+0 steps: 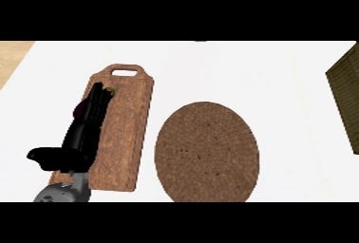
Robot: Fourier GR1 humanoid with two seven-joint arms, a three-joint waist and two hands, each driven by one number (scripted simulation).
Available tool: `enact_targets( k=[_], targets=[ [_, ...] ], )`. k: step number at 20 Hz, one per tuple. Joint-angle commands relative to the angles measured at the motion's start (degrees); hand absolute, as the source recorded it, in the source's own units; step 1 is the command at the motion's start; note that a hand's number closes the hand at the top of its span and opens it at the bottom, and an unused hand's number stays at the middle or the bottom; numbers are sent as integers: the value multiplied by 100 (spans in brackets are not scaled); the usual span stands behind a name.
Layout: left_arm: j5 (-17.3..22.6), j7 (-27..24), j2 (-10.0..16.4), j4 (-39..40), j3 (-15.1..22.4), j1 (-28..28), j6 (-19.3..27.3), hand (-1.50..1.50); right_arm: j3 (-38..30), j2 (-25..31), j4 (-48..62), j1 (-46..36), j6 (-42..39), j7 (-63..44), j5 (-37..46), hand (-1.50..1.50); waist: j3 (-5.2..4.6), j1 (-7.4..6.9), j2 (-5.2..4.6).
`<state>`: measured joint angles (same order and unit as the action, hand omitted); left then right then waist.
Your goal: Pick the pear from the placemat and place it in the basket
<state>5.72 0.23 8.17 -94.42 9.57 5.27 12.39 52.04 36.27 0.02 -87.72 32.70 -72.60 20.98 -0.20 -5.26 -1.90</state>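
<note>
Left hand [82,137]: over the board [129,137], fingers [98,102] straight and together, thumb out sideways.
Dark thing [79,108]: on the board under the fingers, purple with a green tip; whether it is the pear, cannot tell.
Placemat [207,152]: beside the board on the surface [210,66].
Basket [347,95]: right edge, well apart.

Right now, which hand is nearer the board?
Left. The left hand lies stretched over the board, fingers towards its handle; the right hand is out of view.

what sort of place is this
Probably a kitchen counter: a white worktop carrying a wooden cutting board with a handle, a round woven placemat, and a woven basket at the right edge.
</note>
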Motion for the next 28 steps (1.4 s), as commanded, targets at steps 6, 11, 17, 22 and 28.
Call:
enact_targets(
  k=[6,11,17,22,28],
  targets=[
    [90,72,19,-111,-120,-153,6,0,-26,100,-2,218,171,-1267,51,150,9,233,101],
    [-9,-18,40,-18,-199,-200,84,0,-46,8,-2,413,-18,-1268,82,150,9,332,122],
    [-119,-168,-102,-82,-7,-465,115,0,-223,-70,-2,669,-123,-1268,-33,150,11,280,110],
    [-14,-295,-42,148,-221,-377,19,0,-387,-18,-2,933,228,-1151,-129,150,16,393,131],
    [89,-44,87,-79,-317,-358,-76,0,-411,-170,-2,1245,623,-1264,-76,150,17,410,169]
  ],
)
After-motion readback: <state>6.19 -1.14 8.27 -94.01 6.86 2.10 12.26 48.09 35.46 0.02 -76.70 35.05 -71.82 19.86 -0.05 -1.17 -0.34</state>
